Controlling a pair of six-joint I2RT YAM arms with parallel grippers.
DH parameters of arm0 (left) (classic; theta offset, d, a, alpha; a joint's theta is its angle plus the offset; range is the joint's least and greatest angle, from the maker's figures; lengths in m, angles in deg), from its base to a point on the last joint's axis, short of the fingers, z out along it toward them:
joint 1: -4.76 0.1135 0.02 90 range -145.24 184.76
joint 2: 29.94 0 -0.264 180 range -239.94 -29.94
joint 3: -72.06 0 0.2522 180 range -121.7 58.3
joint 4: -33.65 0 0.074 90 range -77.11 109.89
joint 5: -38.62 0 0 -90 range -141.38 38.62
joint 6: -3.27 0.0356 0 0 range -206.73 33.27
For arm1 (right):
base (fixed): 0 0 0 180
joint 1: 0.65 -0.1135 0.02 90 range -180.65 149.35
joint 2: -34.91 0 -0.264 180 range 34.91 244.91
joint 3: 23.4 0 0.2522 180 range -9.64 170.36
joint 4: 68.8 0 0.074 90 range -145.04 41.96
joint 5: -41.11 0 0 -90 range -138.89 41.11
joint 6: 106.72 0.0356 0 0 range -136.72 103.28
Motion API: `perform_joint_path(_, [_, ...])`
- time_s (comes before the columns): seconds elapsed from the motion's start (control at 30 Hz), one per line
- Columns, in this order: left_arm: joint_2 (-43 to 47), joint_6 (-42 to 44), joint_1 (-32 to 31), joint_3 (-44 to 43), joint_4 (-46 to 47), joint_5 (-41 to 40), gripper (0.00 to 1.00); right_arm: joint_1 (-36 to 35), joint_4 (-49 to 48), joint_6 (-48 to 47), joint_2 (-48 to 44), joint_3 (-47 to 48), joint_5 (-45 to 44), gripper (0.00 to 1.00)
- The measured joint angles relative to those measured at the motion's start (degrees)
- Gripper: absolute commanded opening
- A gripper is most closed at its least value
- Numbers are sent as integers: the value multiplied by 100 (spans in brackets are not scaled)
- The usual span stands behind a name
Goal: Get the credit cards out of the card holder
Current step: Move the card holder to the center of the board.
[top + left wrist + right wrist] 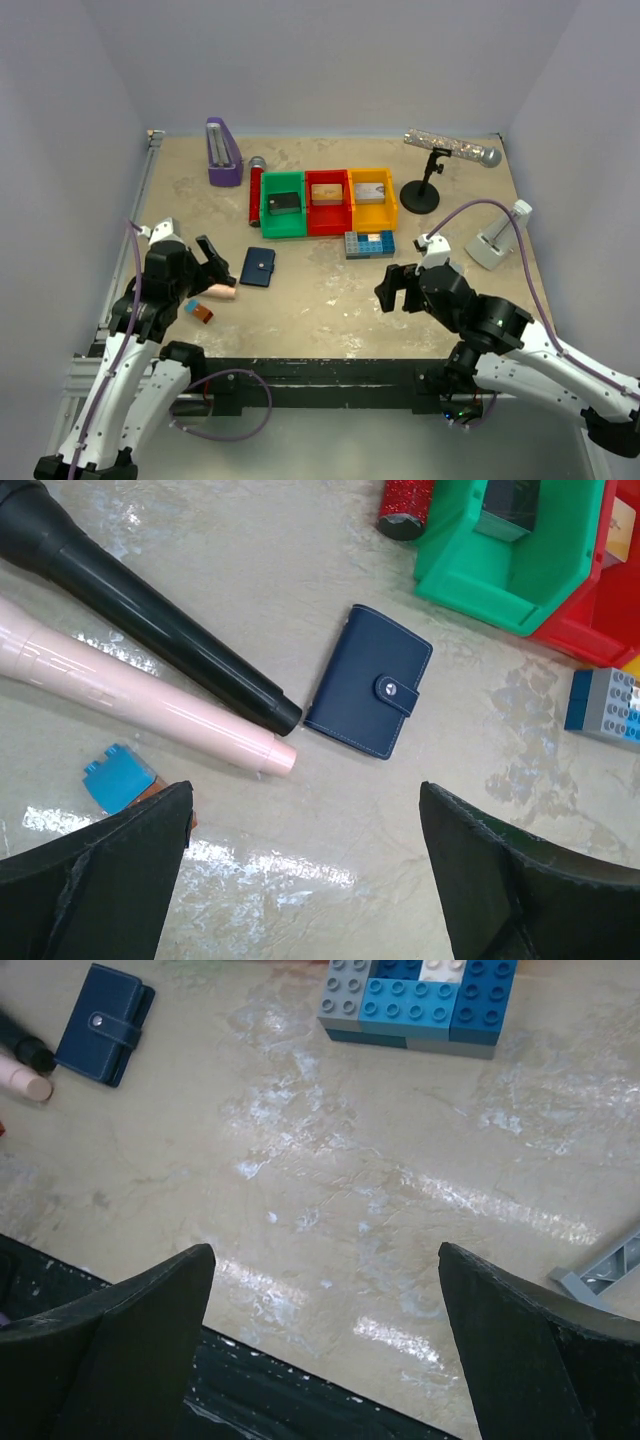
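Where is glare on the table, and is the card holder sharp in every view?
Left wrist: card holder sharp; white glare patches on the table near the bottom. Right wrist: stronger glare streaks across the table; holder clear in the top left corner. Top external: soft even light, hardly any glare, holder small.

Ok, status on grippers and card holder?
Left gripper open, empty. Right gripper open, empty. Card holder snapped shut, lying untouched. Pink tube, black tube close beside it.

Closed card holder [368,683] — insides hidden
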Motion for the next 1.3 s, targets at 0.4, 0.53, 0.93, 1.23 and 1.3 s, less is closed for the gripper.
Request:
perform_joint_path(0.4, [361,2,-286,-9,-57,-22,100,0,302,50,-107,-7,409,99])
perform_joint_path(0.53, [391,7,-361,15,22,20,100,0,426,55,-22,-7,435,99])
perform_joint_path(0.93, [-448,223,-387,293,715,953,89,0,212,577,-402,-588,219,99])
perform_joint_path(1.23, [-1764,151,-393,262,1567,1036,82,0,-146,223,391,-428,439,96])
perform_joint_path(1.3, [-2181,109,-393,212,1786,984,80,0,-247,205,437,-428,568,95])
